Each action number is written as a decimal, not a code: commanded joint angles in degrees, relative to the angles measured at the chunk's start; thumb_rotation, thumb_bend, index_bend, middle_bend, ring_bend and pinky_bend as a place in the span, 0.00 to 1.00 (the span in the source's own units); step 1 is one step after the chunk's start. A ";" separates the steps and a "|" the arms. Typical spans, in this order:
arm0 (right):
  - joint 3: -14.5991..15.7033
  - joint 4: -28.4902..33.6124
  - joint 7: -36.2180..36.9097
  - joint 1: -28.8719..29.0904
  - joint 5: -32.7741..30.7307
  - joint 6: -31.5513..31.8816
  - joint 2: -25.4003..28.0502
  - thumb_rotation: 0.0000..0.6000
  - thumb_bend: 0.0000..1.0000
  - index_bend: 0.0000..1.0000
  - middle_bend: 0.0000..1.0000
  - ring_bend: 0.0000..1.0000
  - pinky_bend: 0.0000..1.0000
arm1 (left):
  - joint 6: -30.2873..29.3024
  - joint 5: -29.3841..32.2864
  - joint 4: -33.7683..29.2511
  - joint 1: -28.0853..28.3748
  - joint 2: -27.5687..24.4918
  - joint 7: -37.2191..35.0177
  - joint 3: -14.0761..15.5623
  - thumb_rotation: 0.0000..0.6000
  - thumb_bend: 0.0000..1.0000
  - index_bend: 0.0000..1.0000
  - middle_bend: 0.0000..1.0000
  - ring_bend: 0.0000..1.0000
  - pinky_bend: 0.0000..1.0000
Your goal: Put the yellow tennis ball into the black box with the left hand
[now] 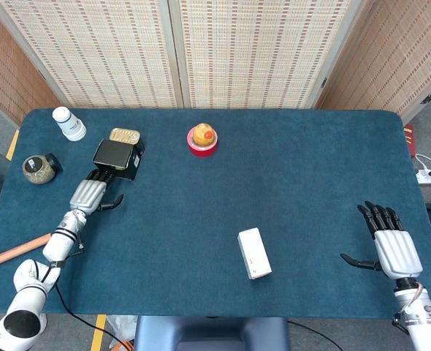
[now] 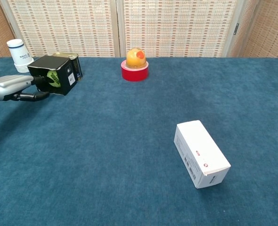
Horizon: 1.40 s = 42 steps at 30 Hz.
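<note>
Chest view shows the tennis ball (image 2: 53,78) inside the black box (image 2: 55,74) near the bench's far-left corner, my left robot hand (image 2: 16,86) apparently grasping it; next, release. Right robot hand (image 1: 392,247) released.

In the head view the yellow tennis ball is hidden inside the black box (image 1: 116,158); the chest view shows only part of the ball (image 2: 53,79) through the box's opening. The left hand (image 2: 15,86) is cut off by the chest view's left edge, and whether its fingertips touch the ball cannot be told.
</note>
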State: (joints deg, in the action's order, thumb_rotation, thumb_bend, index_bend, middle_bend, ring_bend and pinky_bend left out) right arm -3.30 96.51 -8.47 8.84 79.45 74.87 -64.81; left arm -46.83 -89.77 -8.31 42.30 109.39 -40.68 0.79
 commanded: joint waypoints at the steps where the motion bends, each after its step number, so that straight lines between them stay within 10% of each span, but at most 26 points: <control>1: 0.09 0.03 0.08 -0.11 0.30 0.35 -0.05 0.85 0.00 0.04 0.00 0.00 0.00 | 1.68 -0.11 -0.64 -0.16 -0.44 0.57 0.58 0.01 0.33 0.08 0.00 0.00 0.00; 26: 0.60 -0.41 3.72 -0.72 2.69 2.16 1.02 0.85 0.00 0.04 0.00 0.00 0.00 | -6.64 1.04 -7.44 -7.00 -3.98 2.53 0.84 0.02 0.33 0.20 0.03 0.00 0.00; 34: 1.50 -0.43 7.04 -1.27 4.92 2.98 2.43 0.85 0.00 0.04 0.00 0.00 0.00 | -23.31 6.06 -17.89 -18.56 -11.53 17.60 -3.21 0.04 0.34 0.19 0.05 0.00 0.00; 36: 1.69 -0.43 8.04 -1.56 5.55 3.55 2.83 0.85 0.00 0.04 0.00 0.00 0.00 | -28.66 8.12 -26.06 -23.72 -15.89 22.41 -4.20 0.30 0.34 0.23 0.08 0.00 0.06; 38: 1.91 -0.46 8.88 -1.80 5.91 3.79 3.24 0.85 0.00 0.04 0.00 0.00 0.00 | -35.94 11.52 -36.12 -29.77 -20.18 26.55 -6.32 0.87 0.34 0.35 0.21 0.13 0.32; 42: 1.83 -0.34 9.02 -1.72 5.92 3.68 3.48 0.85 0.00 0.04 0.00 0.00 0.00 | -41.40 17.05 -46.49 -36.82 -23.55 27.52 -9.03 1.00 0.35 0.48 0.40 0.34 0.55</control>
State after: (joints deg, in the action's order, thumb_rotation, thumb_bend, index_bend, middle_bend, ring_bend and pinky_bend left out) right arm -1.46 96.16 0.53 7.11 85.36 78.57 -61.33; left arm -79.35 -79.04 -43.32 14.78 92.30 -18.20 -4.63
